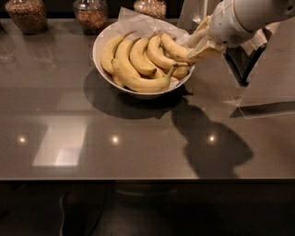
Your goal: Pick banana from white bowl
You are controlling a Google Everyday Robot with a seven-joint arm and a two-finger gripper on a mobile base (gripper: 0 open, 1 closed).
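Note:
The white bowl [97,59], lined with crumpled white paper, stands at the back middle of the dark table and holds several yellow bananas. The slim banana [174,48] lies at the bowl's right side, on top of the others. My gripper [198,47] reaches in from the upper right over the bowl's right rim. Its cream fingers [199,33] sit above and below the banana's right end and are not closed on it. The banana still rests on the pile.
Three glass jars of grains [26,14] [91,14] [150,7] stand along the back edge. A clear plastic stand [267,87] and a black frame [243,64] are at the right. The table's front edge [138,179] is near.

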